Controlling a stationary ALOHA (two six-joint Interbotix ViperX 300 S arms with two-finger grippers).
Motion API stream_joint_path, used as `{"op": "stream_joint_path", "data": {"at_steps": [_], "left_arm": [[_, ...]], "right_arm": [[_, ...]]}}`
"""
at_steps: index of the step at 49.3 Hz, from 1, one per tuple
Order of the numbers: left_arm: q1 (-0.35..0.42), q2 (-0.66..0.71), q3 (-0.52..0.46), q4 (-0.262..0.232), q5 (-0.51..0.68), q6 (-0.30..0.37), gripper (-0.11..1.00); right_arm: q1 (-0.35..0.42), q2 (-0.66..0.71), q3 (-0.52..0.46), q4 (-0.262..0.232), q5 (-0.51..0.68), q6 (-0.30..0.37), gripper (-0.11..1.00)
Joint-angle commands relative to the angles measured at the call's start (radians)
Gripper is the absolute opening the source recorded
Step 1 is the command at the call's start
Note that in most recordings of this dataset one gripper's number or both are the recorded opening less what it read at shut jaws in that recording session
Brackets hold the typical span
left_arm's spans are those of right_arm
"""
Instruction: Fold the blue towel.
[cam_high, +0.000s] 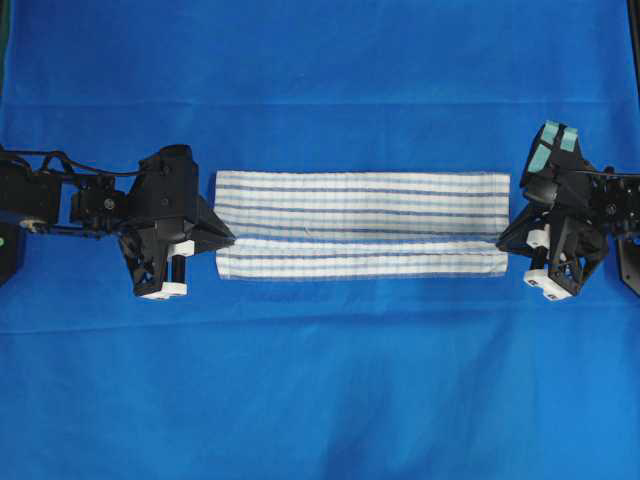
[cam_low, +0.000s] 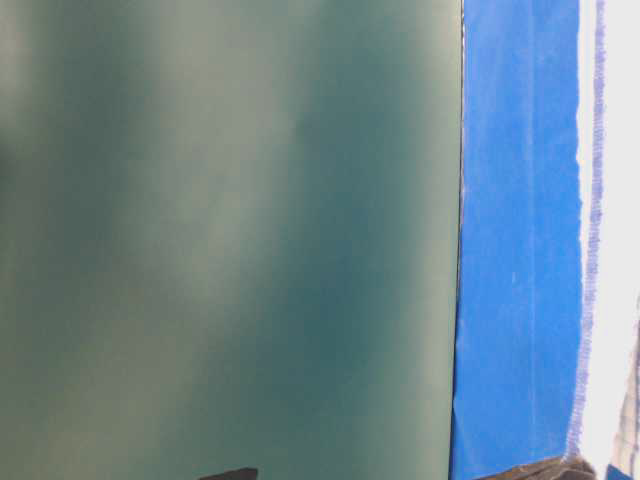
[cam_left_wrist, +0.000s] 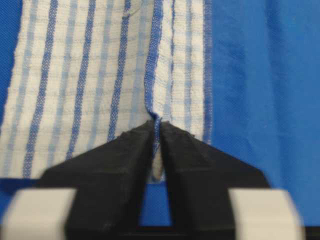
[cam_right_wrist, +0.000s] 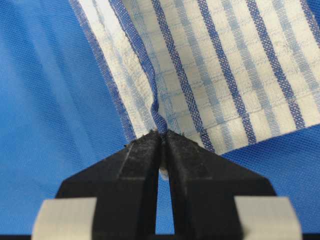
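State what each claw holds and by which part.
Left claw pinches the blue towel by a raised ridge between its long edges at its left short end. Right claw pinches the same ridge at the right short end.

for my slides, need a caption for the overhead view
Both pincers, left and right, pinch opposite short ends of the striped towel on the blue sheet.

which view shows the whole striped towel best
The overhead view: the blue towel lies there in full, folded. Each wrist view shows only one end, pinched by its gripper; the table-level view shows just an edge at right.
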Motion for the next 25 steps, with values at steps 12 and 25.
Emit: {"op": "stream_joint_path", "data": {"at_steps": [12, 25], "left_arm": [[-0.002, -0.025, -0.012, -0.002, 0.0, 0.011, 0.78], [0.049, -0.081, -0.014, 0.0, 0.034, 0.02, 0.74]], "right_arm": [[0.003, -0.015, -0.035, -0.006, -0.006, 0.0, 0.55], [-0.041, -0.092, -0.043, -0.075, 0.006, 0.0, 0.66]]}}
